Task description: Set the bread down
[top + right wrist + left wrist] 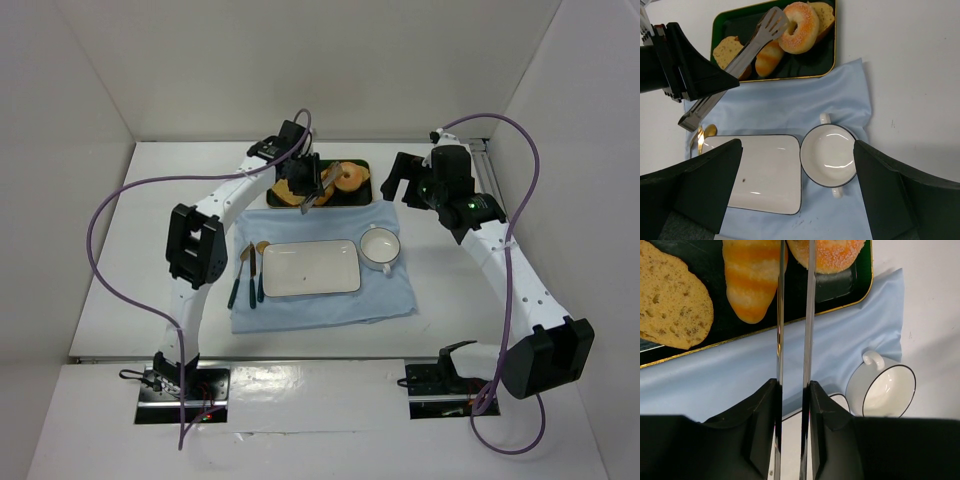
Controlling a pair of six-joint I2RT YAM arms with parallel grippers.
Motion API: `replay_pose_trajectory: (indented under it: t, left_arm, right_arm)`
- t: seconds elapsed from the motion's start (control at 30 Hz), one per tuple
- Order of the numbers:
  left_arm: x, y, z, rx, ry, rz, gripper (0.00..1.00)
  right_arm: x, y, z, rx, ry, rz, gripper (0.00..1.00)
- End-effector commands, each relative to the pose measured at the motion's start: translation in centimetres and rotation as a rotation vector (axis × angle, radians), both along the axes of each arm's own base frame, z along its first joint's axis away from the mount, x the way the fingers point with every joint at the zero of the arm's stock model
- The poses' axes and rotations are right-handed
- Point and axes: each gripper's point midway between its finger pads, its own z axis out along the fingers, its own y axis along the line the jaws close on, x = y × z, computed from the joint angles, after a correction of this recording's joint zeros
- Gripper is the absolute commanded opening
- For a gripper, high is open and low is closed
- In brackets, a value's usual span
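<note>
tongs (pixel 747 47) left of bread (pixel 807 37), toast (pixel 824 14) behind it, bare tray (pixel 815 62) in front

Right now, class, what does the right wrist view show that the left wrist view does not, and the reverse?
Only the right wrist view: the bread as a whole ring with its hole, the gold spoon, the open right claw. Only the left wrist view: the tongs' two arms seen edge-on. Both: the tray, the roll, the cup, the blue cloth.
</note>
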Motion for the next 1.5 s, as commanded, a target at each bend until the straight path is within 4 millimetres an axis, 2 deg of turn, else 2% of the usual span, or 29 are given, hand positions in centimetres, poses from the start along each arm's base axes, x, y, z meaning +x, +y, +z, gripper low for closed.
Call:
replay_pose_trajectory:
  t: [0.0, 0.17, 0.4, 0.43, 0.5, 0.53, 0.57, 0.63, 0.67, 0.7, 0.73, 0.77, 0.8, 0.83, 0.87, 0.9, 0.93, 0.97, 1.0, 1.07, 1.17, 1.2, 1.27, 1.37, 1.47]
  left_arm:
    - [0.4, -0.9, 2.0, -0.045, -0.034, -0.019, 0.36]
    - [-0.3, -0.5, 4.0, -0.059, -0.064, -0.020, 0.32]
    - [-2.9, 1.5, 10.4, -0.120, -0.178, 0.009, 0.30]
    - [-4.0, 2.0, 11.5, -0.127, -0.193, 0.008, 0.30]
    - [-5.0, 2.7, 12.6, -0.129, -0.211, 0.015, 0.29]
    - [-5.7, 3.0, 12.1, -0.123, -0.199, 0.015, 0.29]
    - [-6.7, 3.4, 13.8, -0.142, -0.225, 0.021, 0.29]
    - [-7.8, 3.9, 14.3, -0.153, -0.231, 0.027, 0.29]
    - [-8.6, 4.3, 13.4, -0.143, -0.211, 0.027, 0.29]
    - [-9.8, 4.4, 14.6, -0.156, -0.234, 0.018, 0.29]
    - [-10.4, 4.7, 14.7, -0.157, -0.236, 0.018, 0.29]
    - [-11.4, 4.8, 13.6, -0.141, -0.217, 0.003, 0.29]
    - [-12.0, 5.3, 13.3, -0.130, -0.209, 0.009, 0.29]
    - [-13.0, 5.6, 13.9, -0.122, -0.227, 0.004, 0.29]
    - [-14.0, 5.7, 12.9, -0.103, -0.203, -0.002, 0.29]
    - [-15.0, 5.8, 12.5, -0.091, -0.193, -0.010, 0.29]
    - [-15.3, 6.4, 12.3, -0.073, -0.204, -0.002, 0.29]
    - [-16.6, 6.5, 12.9, -0.081, -0.215, -0.014, 0.29]
    - [-17.2, 7.1, 11.8, -0.064, -0.199, -0.007, 0.29]
    - [-19.3, 7.7, 11.0, -0.055, -0.185, -0.010, 0.29]
    - [-21.2, 8.5, 10.0, -0.050, -0.160, -0.003, 0.29]
    - [-22.0, 8.8, 8.9, -0.036, -0.141, 0.006, 0.29]
    - [-23.1, 9.5, 9.0, -0.049, -0.147, 0.014, 0.29]
    - [-24.6, 9.6, 7.6, -0.048, -0.117, 0.007, 0.29]
    - [-25.9, 9.5, 6.5, -0.049, -0.089, 0.000, 0.29]
  right_arm:
    - [0.7, 0.1, 1.6, 0.021, -0.068, 0.002, 0.99]
    - [0.8, 0.1, 1.2, 0.019, -0.059, 0.002, 0.99]
    - [1.0, 0.4, 2.3, 0.047, -0.081, 0.001, 0.99]
    - [1.3, 0.5, 2.3, 0.047, -0.079, 0.001, 0.99]
    - [1.4, 0.5, 2.5, 0.057, -0.086, -0.003, 0.99]
    - [1.6, 0.6, 3.2, 0.061, -0.105, -0.003, 0.99]
    - [1.6, 0.6, 3.2, 0.062, -0.105, -0.003, 0.99]
    - [1.9, 0.7, 3.5, 0.072, -0.112, -0.007, 0.99]
    - [2.4, 0.8, 3.7, 0.074, -0.120, -0.007, 0.99]
    - [2.8, 0.9, 3.4, 0.071, -0.111, -0.007, 0.99]
    - [3.1, 1.0, 3.5, 0.071, -0.111, -0.007, 0.99]
    - [3.5, 1.1, 3.5, 0.071, -0.109, -0.007, 0.99]
    - [4.1, 1.2, 3.7, 0.071, -0.111, -0.007, 0.99]
    - [4.5, 0.9, 3.9, 0.071, -0.113, -0.016, 0.99]
    - [4.9, 1.0, 4.6, 0.075, -0.127, -0.016, 0.99]
    - [5.5, 1.1, 4.3, 0.072, -0.117, -0.016, 0.99]
    - [5.7, 1.2, 4.3, 0.072, -0.117, -0.016, 0.99]
    - [6.2, 1.5, 4.5, 0.080, -0.126, -0.005, 0.99]
    - [6.7, 1.2, 5.3, 0.083, -0.141, -0.013, 0.99]
    - [7.5, 1.9, 5.4, 0.102, -0.136, 0.007, 0.99]
    - [8.2, 2.5, 5.6, 0.119, -0.132, 0.022, 0.99]
    - [8.5, 2.7, 5.4, 0.122, -0.127, 0.030, 0.99]
    - [8.5, 2.7, 5.4, 0.122, -0.127, 0.030, 0.99]
    - [8.6, 2.8, 6.1, 0.126, -0.145, 0.031, 0.99]
    - [8.4, 2.9, 5.9, 0.128, -0.134, 0.040, 0.99]
